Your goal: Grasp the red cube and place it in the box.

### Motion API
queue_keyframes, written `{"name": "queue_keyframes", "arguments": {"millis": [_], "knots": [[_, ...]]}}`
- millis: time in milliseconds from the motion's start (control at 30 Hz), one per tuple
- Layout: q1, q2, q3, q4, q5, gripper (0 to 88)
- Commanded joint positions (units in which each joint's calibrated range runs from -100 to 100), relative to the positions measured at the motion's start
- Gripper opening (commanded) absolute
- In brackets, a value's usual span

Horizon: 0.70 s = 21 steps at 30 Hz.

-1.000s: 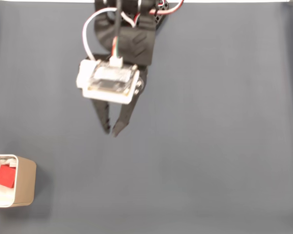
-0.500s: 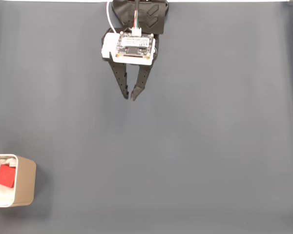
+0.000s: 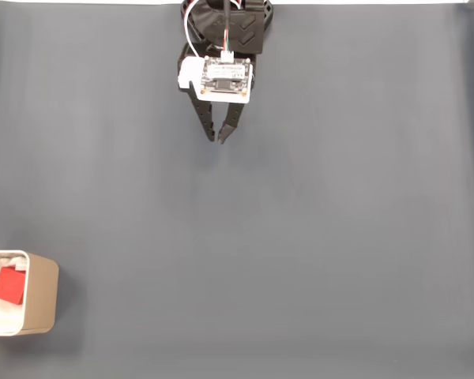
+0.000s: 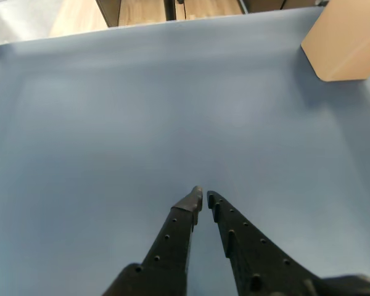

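Looking down, you see the red cube (image 3: pixel 9 286) inside the box (image 3: pixel 43 296) at the tabletop's (image 3: pixel 316 237) lower-left edge, gripper (image 3: pixel 218 139) near the top edge, jaws nearly closed, empty, bare surface between.

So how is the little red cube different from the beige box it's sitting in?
The small bright red cube is much smaller than the beige rounded-corner box. The cube is solid red all over, while the box is beige outside with a white rim and inside. The cube lies inside; the box rests on the grey mat. Both sit at the fixed view's lower left.

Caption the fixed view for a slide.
Red cube sits inside the box; empty gripper, nearly shut, hangs far away near the mat's top edge.
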Motion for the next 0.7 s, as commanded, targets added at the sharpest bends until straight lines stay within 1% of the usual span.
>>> {"name": "queue_keyframes", "arguments": {"millis": [0, 467, 667], "knots": [[-0.9, -4.4, 2.2, 2.8, 0.4, 0.0], [-1.7, -12.6, 10.0, 12.8, 0.7, 0.0], [-1.7, -12.8, 12.0, 16.0, 0.2, 0.0]]}}
